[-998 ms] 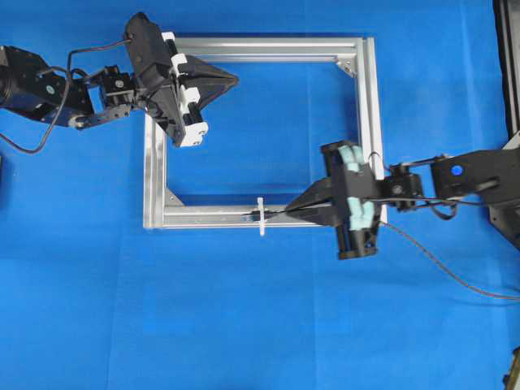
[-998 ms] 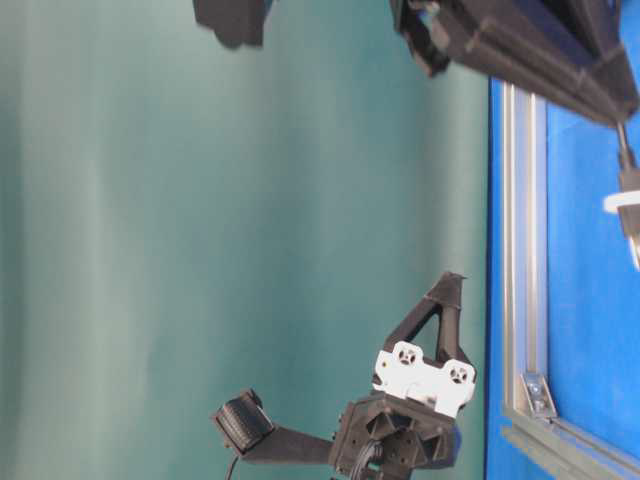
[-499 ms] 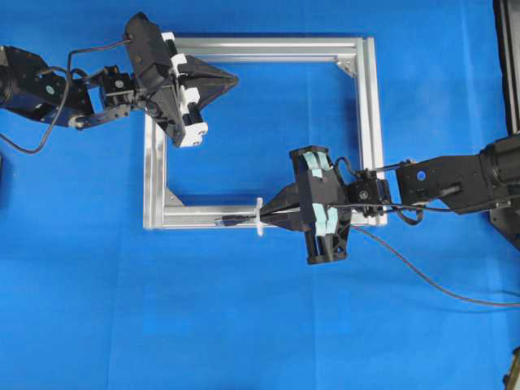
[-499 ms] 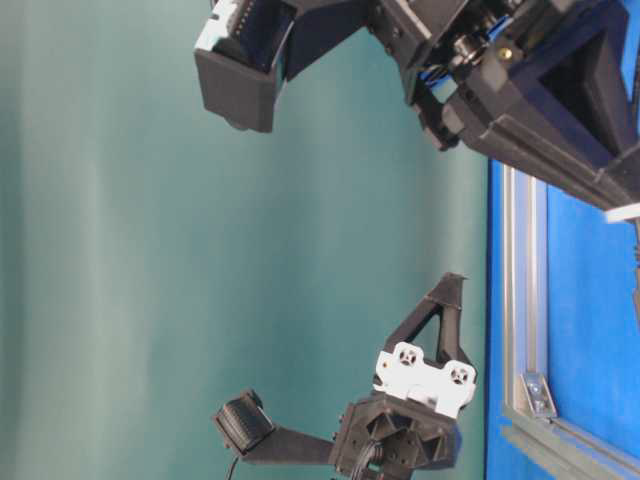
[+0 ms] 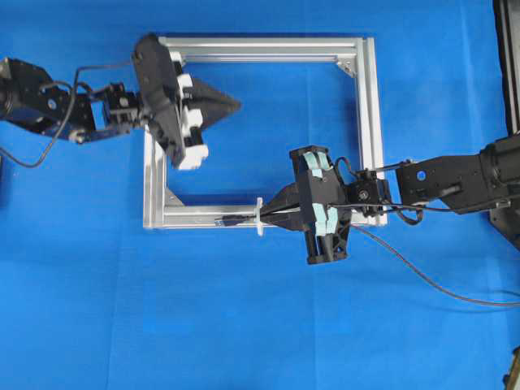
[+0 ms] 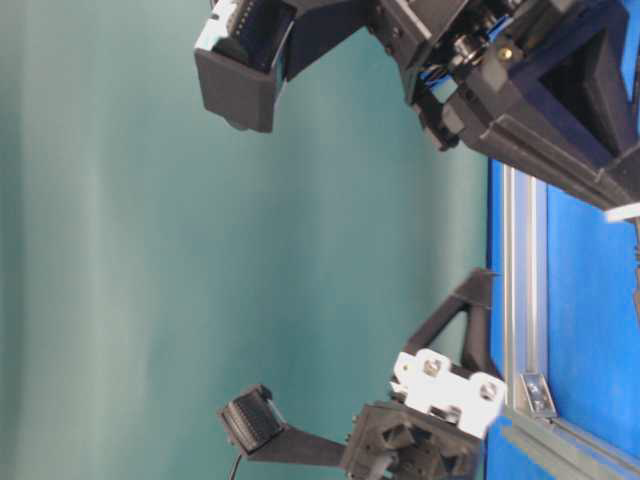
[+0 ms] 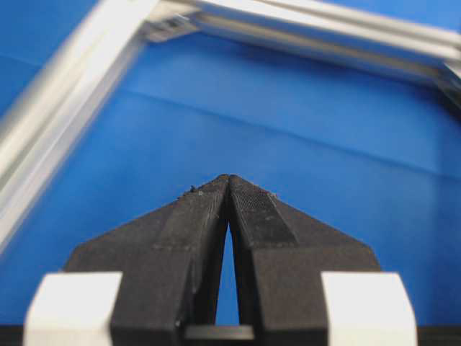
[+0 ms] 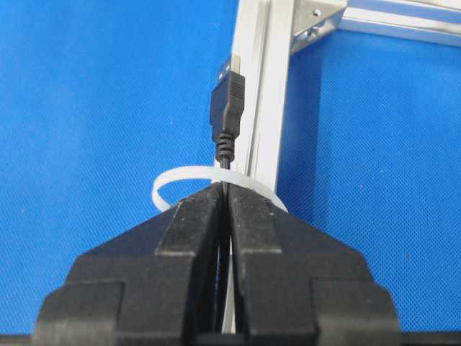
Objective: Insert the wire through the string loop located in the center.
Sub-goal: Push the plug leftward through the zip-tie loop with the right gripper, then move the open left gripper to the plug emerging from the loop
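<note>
The silver frame point(image 5: 370, 122) lies flat on the blue mat. The white string loop point(image 5: 260, 218) stands across its near rail. My right gripper point(image 5: 275, 214) is shut on the black wire point(image 5: 230, 219) just right of the loop. In the right wrist view the wire's plug point(image 8: 225, 108) lies past the string loop point(image 8: 169, 184) along the rail, and my right gripper point(image 8: 225, 189) touches the loop's near side. The rest of the wire point(image 5: 422, 276) trails off to the right. My left gripper point(image 5: 236, 104) hovers inside the frame's upper left, shut and empty; the left wrist view shows the left gripper point(image 7: 229, 180) over bare mat.
The frame's left rail point(image 7: 57, 108) runs beside my left gripper. Corner brackets point(image 5: 348, 63) sit inside the frame. From table level the frame's rail point(image 6: 525, 300) runs along the mat's edge, with a green backdrop behind. A dark rail point(image 5: 508, 65) borders the right edge.
The right gripper slid left along the near rail with the wire, carrying the plug through the loop, then stopped. The left gripper has shifted slightly right and lower.
</note>
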Robot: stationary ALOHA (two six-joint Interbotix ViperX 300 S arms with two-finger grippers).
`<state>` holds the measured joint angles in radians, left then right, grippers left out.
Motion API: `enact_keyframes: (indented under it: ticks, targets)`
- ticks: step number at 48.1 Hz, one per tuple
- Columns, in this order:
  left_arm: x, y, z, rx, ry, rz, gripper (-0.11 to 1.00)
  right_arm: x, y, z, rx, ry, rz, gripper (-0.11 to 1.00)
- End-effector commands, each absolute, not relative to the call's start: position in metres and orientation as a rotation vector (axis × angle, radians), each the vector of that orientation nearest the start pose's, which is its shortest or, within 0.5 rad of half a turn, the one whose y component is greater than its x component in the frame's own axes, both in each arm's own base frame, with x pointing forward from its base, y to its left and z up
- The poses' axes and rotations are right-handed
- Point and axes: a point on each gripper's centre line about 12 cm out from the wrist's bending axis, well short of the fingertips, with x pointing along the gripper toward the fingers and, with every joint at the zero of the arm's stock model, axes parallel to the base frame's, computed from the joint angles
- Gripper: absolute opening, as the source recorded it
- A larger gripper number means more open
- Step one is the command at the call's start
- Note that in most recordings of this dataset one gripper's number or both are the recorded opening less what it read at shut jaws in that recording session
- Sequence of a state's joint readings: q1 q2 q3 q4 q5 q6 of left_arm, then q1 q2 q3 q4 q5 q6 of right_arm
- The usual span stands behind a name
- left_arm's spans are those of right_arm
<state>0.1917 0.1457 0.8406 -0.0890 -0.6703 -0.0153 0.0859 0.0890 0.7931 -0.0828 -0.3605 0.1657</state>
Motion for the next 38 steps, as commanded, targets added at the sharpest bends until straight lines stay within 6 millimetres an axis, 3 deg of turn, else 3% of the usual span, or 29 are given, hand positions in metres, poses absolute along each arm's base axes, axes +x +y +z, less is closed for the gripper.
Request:
enact_keyframes:
  ticks: [1,20,38]
  targets:
    - [0.376,0.063,0.141,-0.101,0.283,0.214,0.0,0.382,0.036,0.14,0.072,0.495,0.091,-0.02]
    - [0.38,-0.015,0.148,-0.096,0.277,0.011,0.0,0.381,0.037,0.14,0.069,0.495,0.094,-0.02]
    - [0.378,-0.037,0.147,-0.162,0.286,-0.035,0.0,0.381,0.036,0.14,0.07,0.495,0.092,-0.02]
